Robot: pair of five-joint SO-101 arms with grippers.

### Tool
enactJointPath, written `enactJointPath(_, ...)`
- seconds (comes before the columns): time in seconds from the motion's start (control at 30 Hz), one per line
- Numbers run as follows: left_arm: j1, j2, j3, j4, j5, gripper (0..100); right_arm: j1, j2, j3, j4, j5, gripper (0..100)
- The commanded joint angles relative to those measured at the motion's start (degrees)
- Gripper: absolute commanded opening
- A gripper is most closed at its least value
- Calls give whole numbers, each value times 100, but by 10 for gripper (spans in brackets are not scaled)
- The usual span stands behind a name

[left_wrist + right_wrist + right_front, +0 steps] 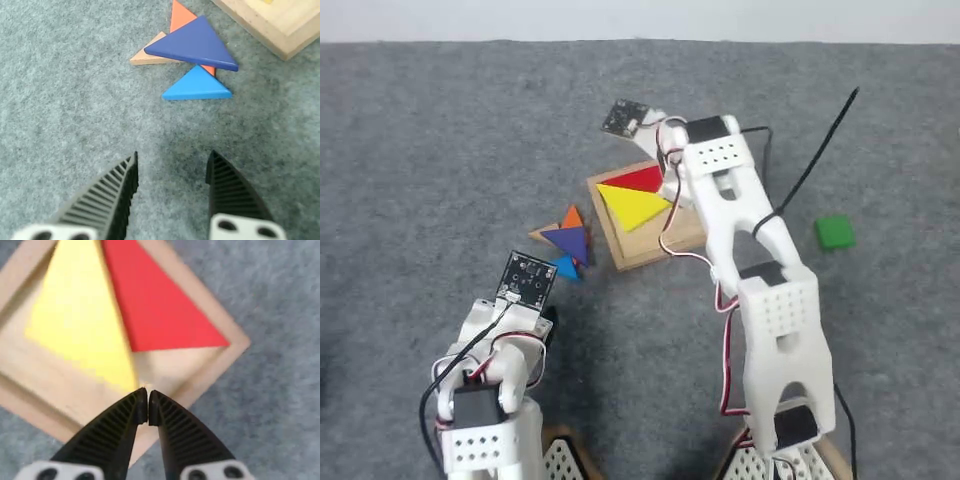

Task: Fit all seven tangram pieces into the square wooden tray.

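Table (440,150), grey-carpeted: wooden tray (650,252) under right tool (148,392); heaped loose pieces (568,243) ahead of left tool (172,157); green piece (834,232) apart.

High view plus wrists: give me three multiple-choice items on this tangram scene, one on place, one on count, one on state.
1. Where does the green piece lie?
A) in the wooden tray
B) on the carpet, apart from the tray
C) on top of the red triangle

2. How many pieces lie in the tray?
A) none
B) two
C) four

3. The right gripper has its fingers:
A) shut, holding nothing
B) wide open
C) shut on the yellow triangle

Answers:
1 B, the green piece sits alone on the carpet off to the tray's side.
2 B, the red and yellow triangles are the two pieces in it.
3 A, the right wrist view shows the fingers closed together above the tray with nothing between them.
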Motion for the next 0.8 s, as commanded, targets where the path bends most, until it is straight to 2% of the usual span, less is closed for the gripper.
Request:
enactJointPath(0.0, -44, -88, -48, 53, -79, 207, 48, 40, -1240, 286, -290, 9)
enactJointPath(0.13, -44, -88, -48, 53, -79, 207, 31, 374, -1960, 532, -325, 9)
enactJointPath(0.4, -44, -88, -48, 53, -79, 207, -110, 611, -2655, 2484, 26, 10)
enactJointPath(0.57, -44, -88, -48, 53, -79, 207, -233, 655, -2769, 2633, 0, 10)
enactJointPath(0.7, -44, -88, -48, 53, -79, 207, -444, 470, -2760, 2695, -448, 10)
enactJointPath(0.77, -44, -88, -48, 44, -79, 207, -514, 145, -2435, 2712, -1055, 9)
